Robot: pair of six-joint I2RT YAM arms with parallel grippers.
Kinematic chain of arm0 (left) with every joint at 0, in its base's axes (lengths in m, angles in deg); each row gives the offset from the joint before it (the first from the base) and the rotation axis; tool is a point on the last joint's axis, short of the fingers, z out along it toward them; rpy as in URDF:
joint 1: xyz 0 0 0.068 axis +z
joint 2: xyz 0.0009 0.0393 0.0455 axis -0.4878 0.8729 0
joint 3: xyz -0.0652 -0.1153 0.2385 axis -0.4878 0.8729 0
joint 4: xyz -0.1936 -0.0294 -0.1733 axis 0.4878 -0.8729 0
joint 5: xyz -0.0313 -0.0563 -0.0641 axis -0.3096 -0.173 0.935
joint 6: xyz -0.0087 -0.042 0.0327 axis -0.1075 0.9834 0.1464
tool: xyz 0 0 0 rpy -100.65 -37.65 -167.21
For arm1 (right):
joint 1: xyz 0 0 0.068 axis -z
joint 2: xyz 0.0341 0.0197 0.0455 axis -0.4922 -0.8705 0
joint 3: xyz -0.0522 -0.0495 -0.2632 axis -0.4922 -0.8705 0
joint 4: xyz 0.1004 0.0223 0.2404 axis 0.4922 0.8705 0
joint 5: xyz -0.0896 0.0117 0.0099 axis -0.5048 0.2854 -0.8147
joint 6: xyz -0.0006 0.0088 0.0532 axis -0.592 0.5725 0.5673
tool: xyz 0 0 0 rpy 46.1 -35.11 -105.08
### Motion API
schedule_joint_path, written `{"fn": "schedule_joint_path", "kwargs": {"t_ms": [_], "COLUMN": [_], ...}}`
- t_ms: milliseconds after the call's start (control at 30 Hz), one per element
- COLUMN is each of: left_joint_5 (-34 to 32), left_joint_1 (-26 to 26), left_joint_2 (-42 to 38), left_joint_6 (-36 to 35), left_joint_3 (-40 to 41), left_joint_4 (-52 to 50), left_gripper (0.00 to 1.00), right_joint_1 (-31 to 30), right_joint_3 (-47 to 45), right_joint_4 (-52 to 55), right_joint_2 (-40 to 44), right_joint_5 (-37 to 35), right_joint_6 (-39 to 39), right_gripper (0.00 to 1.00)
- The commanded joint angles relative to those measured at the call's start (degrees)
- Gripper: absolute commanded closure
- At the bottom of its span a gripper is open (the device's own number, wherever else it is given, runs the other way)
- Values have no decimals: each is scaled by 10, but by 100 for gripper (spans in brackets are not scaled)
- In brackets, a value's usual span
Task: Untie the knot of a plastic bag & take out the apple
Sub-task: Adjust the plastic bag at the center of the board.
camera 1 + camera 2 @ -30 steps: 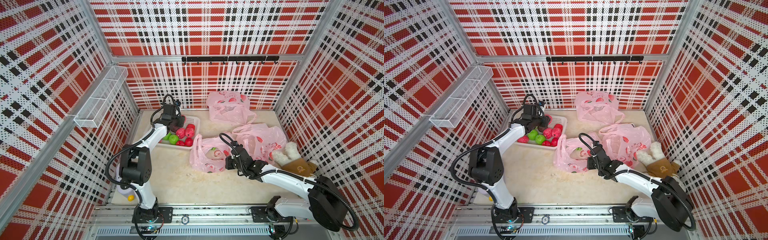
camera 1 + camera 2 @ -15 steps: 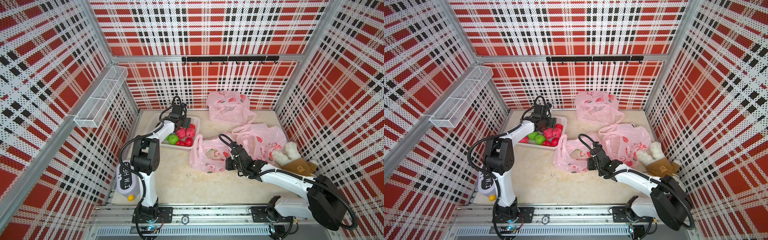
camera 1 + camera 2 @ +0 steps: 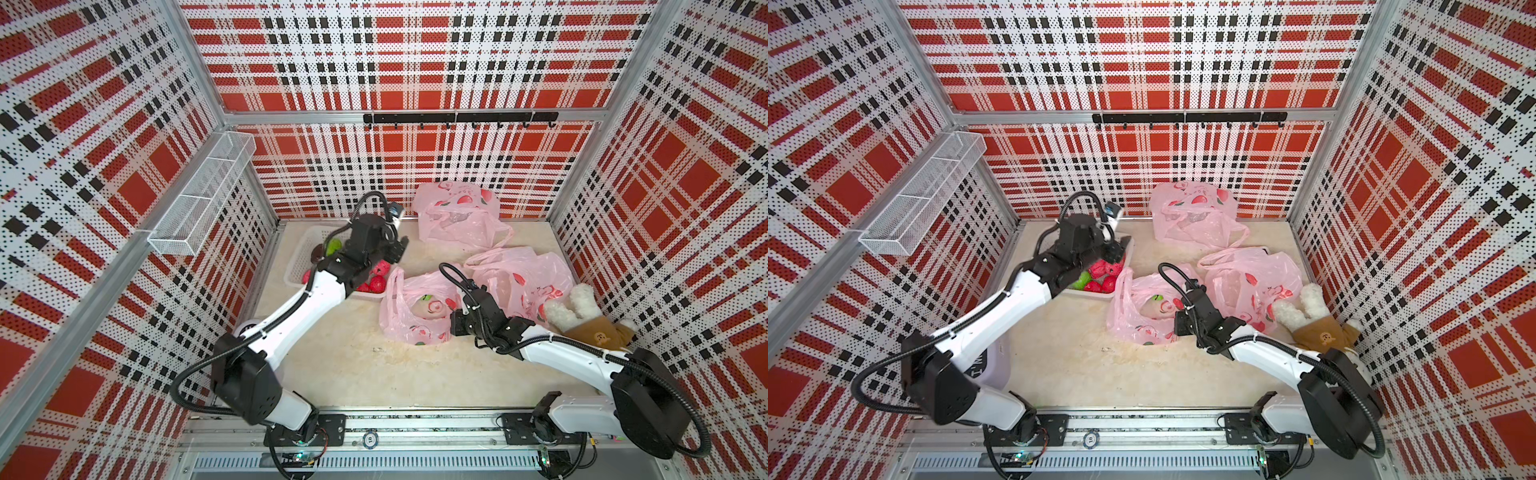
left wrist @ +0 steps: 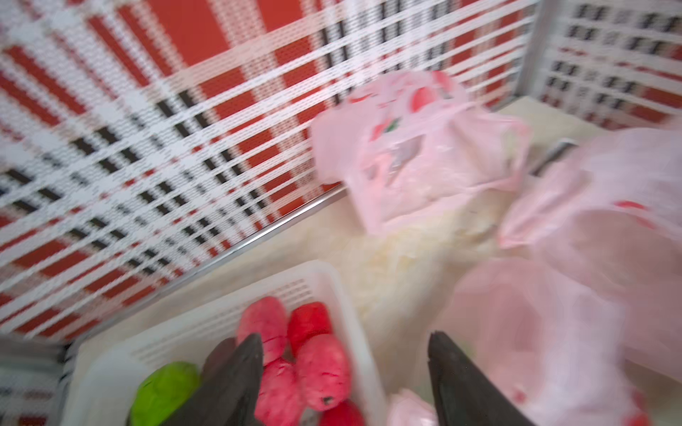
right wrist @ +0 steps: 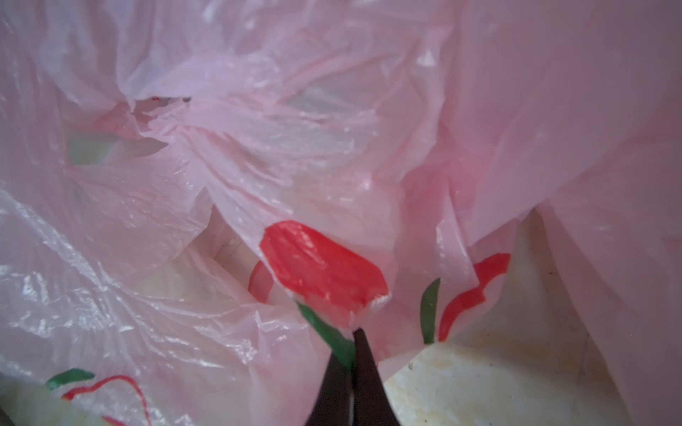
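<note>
A pink plastic bag (image 3: 409,328) (image 3: 1133,328) printed with red fruit lies mid-table, its handles loose; no knot shows. A pale rounded shape (image 3: 430,306) shows through it, and I cannot tell if it is an apple. My right gripper (image 3: 453,322) (image 3: 1177,322) (image 5: 352,341) is shut on the bag's right edge (image 5: 332,295). My left gripper (image 3: 399,249) (image 3: 1117,253) (image 4: 343,335) hangs open and empty over the right rim of the white basket (image 3: 299,257) (image 4: 332,274). In the basket lie red apples (image 3: 378,284) (image 4: 321,365) and a green apple (image 4: 164,387).
Two more pink bags lie behind and to the right (image 3: 457,212) (image 3: 523,274). A plush toy (image 3: 582,316) rests against the right wall. A wire shelf (image 3: 199,208) hangs on the left wall and a hook rail (image 3: 457,118) on the back wall.
My left arm has swung right, from over the basket to its right rim, towards the bags. The right gripper has stayed shut on the bag.
</note>
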Motion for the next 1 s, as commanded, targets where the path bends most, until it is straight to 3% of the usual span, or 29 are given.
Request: {"fn": "schedule_joint_path", "kwargs": {"t_ms": [0, 233, 467, 633, 667, 800, 967], "left_joint_5": [-24, -18, -44, -38, -38, -42, -46], "left_joint_1": [-40, -84, -76, -63, -62, -62, -64], "left_joint_2": [5, 36, 7, -13, -16, -39, -84], "left_joint_6": [-16, 77, 196, 242, 244, 238, 216], "left_joint_3": [86, 180, 292, 349, 354, 351, 337], "left_joint_4": [21, 3, -13, -6, -6, -16, -23], "left_gripper": [32, 38, 39, 39, 39, 38, 37], "right_joint_1": [23, 24, 24, 23, 23, 23, 27], "right_joint_3": [-29, -22, -40, -32, -24, 18, 96], "right_joint_4": [-75, -80, -98, -84, -75, -8, 92], "right_joint_2": [-6, -50, -81, -71, -65, -9, 80], "right_joint_5": [57, 107, 121, 110, 106, 84, 7], "right_joint_6": [23, 32, 48, 41, 35, 6, -33], "right_gripper": [100, 100, 100, 100, 96, 54, 18]}}
